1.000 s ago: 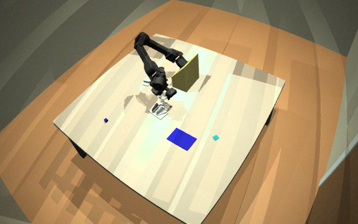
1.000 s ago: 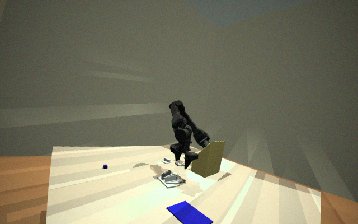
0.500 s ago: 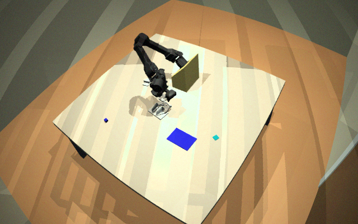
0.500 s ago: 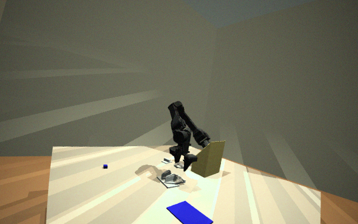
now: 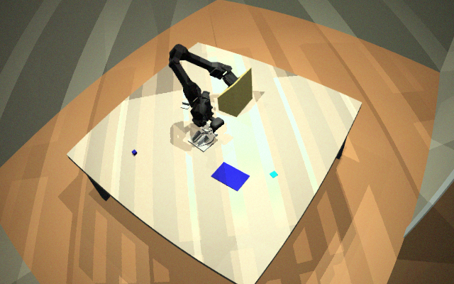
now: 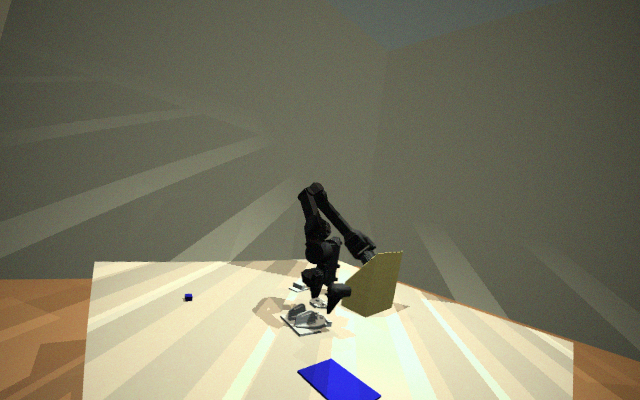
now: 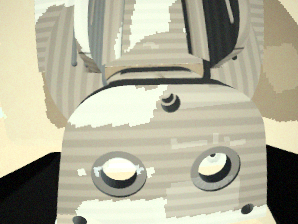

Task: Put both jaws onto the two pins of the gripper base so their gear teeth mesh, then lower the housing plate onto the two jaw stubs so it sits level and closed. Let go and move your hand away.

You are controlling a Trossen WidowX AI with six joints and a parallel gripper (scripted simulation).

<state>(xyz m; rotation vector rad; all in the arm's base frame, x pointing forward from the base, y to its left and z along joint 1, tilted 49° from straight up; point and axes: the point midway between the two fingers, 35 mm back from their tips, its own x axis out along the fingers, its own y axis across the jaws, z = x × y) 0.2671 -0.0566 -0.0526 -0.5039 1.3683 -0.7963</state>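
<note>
My gripper is shut on the grey housing plate, gripping it by its sides. The plate has two round holes and is held above the table, just behind the jaws in the exterior view. The gripper base lies on the table. Two grey jaws stand on it, one darker jaw and one lighter jaw. Beyond the plate, jaw parts show at the top of the wrist view. The plate hides the gear teeth and pins there.
A tall olive panel stands beside the arm. A small white part lies behind the gripper. A blue flat sheet, a cyan square and a small blue cube lie farther off.
</note>
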